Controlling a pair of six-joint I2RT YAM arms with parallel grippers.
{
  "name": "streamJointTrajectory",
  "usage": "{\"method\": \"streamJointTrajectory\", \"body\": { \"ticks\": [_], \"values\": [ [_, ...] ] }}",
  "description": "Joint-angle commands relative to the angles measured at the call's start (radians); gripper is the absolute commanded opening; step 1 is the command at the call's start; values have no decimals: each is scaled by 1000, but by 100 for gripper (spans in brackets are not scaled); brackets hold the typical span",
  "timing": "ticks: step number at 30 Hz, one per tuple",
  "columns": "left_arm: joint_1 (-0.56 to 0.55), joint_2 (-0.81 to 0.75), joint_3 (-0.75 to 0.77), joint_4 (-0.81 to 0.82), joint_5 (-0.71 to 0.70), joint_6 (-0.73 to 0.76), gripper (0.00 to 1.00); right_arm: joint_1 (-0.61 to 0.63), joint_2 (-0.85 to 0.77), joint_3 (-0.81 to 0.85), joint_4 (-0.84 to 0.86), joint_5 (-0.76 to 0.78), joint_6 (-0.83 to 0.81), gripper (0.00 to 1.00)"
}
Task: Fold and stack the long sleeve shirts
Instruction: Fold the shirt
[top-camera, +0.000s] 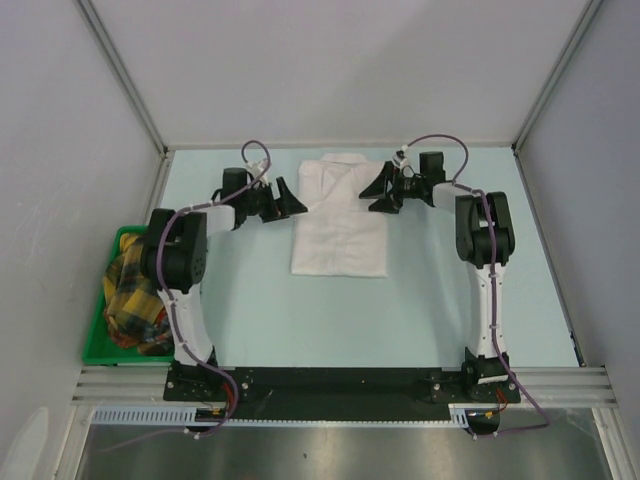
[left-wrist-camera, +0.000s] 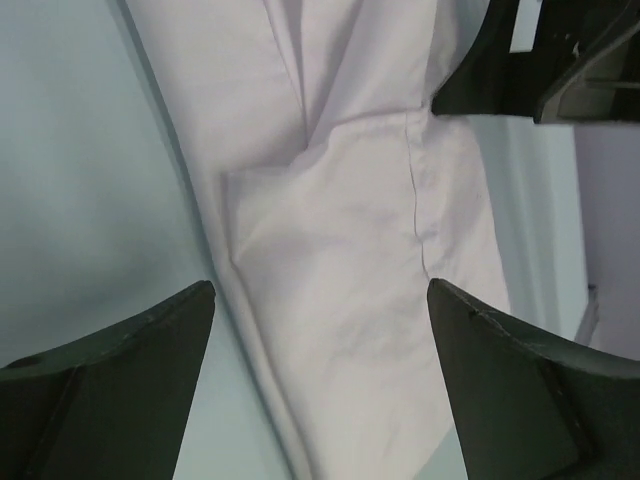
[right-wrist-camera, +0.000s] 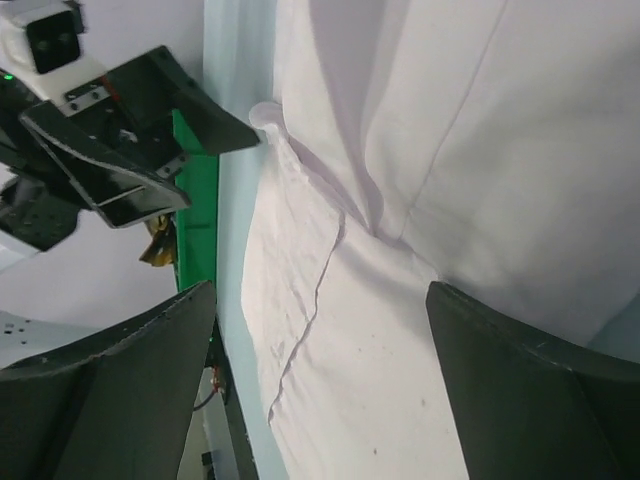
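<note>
A white long sleeve shirt (top-camera: 338, 215) lies partly folded into a tall rectangle at the middle back of the table, collar at the far end. My left gripper (top-camera: 291, 200) is open and empty just left of its upper edge; the cloth (left-wrist-camera: 340, 250) fills its wrist view between the fingers (left-wrist-camera: 130, 370). My right gripper (top-camera: 382, 192) is open and empty over the shirt's upper right edge; its wrist view shows the wrinkled cloth (right-wrist-camera: 400, 300) below. Neither gripper holds cloth.
A green bin (top-camera: 100, 330) at the left table edge holds a yellow plaid cloth (top-camera: 135, 295). White walls enclose the pale blue table (top-camera: 340, 320) on three sides. The arm bases stand at the near edge.
</note>
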Motion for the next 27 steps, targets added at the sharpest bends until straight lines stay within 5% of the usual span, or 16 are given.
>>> {"method": "streamJointTrajectory", "body": {
  "ticks": [1, 4, 10, 20, 27],
  "values": [
    [-18, -268, -31, -299, 9, 568, 94, -21, -191, -45, -196, 28, -177, 90],
    [-129, -426, -125, -448, -130, 950, 94, -14, -304, -119, -284, 51, -300, 85],
    [-404, -647, -437, -317, -357, 1310, 92, 57, -292, -104, -379, 76, -378, 68],
    [-683, -585, -588, -55, -632, 1421, 83, 152, -185, -45, -312, 76, -377, 50],
    [-717, -482, -617, 36, -758, 1525, 68, 193, -78, 30, -379, 146, -437, 45]
  ]
}}
